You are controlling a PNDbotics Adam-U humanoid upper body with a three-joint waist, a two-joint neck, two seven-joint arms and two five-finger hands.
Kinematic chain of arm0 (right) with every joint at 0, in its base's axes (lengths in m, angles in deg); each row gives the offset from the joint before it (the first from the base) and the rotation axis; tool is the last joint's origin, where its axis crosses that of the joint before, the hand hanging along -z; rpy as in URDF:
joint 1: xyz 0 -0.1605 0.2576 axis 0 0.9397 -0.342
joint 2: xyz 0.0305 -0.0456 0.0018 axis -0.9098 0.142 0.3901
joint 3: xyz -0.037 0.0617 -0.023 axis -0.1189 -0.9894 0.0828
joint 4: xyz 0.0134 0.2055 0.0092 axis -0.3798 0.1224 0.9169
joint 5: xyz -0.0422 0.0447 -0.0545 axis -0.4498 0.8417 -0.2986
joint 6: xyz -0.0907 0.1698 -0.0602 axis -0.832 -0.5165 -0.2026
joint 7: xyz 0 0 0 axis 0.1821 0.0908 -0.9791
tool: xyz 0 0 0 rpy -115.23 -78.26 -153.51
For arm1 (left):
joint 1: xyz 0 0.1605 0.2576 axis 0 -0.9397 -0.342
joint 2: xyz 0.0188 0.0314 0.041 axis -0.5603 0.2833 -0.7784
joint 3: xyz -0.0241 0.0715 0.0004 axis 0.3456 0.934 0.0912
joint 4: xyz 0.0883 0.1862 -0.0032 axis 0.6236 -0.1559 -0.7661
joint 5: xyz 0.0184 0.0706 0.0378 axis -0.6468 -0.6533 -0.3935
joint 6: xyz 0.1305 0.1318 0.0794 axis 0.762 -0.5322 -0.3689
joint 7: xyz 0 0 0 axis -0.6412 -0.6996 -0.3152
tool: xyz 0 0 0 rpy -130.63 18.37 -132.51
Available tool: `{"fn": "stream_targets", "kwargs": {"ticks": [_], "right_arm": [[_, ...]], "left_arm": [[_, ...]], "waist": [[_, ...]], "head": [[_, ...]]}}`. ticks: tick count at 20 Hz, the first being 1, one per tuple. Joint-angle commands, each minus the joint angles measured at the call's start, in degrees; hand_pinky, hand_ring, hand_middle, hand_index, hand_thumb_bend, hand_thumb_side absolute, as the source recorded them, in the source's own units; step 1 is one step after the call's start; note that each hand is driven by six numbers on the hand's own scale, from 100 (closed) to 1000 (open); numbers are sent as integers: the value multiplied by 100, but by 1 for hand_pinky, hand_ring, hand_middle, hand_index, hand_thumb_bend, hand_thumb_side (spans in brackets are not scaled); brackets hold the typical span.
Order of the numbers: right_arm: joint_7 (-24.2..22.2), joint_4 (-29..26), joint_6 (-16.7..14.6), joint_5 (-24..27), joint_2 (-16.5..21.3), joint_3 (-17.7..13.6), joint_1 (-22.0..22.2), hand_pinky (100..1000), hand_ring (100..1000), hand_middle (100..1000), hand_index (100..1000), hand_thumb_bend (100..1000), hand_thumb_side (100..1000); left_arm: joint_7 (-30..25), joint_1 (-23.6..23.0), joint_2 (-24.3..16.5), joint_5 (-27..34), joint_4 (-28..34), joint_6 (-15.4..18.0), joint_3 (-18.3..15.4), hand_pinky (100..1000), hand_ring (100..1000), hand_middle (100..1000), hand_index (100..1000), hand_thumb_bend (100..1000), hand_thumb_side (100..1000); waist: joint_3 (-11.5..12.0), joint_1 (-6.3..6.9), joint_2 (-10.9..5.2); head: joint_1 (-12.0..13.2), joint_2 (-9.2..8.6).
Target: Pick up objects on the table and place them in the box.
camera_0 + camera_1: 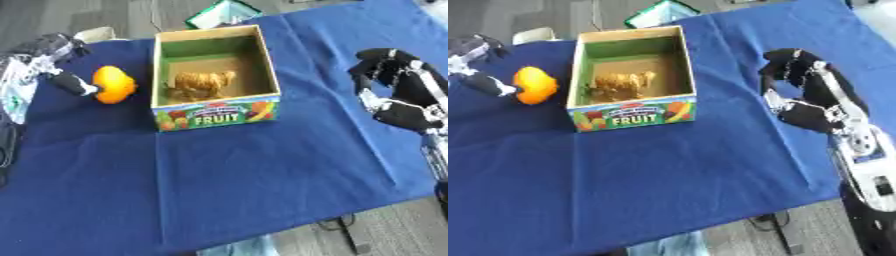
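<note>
Beside my left hand, just past the fingertips, sits an orange fruit on the blue cloth; my thumb touches its near side, but I cannot tell whether my fingers are curled round it or only resting against it. Beyond the fruit, toward my other hand, stands the box, open at the top, with a brown toy animal lying inside on its floor. My right hand hovers off the box's right side, apart from it, fingers curled loosely inward and holding nothing.
</note>
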Motion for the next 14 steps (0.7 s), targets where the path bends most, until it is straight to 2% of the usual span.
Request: {"fn": "stream_targets", "kwargs": {"ticks": [1, 14], "right_arm": [[-15, -56, -2, -1, 75, -28, -94, 718, 708, 579, 768, 104, 100], [-40, -57, -7, 2, 62, -10, -140, 719, 708, 579, 768, 103, 100]], "left_arm": [[118, 57, -56, -13, 13, -8, -52, 750, 676, 700, 840, 483, 292], [538, -42, 181, 93, -1, -118, -36, 730, 627, 646, 818, 371, 216]], "waist": [[-6, -33, -69], [-59, -35, 7]], "head": [[4, 28], [-14, 28]]}}
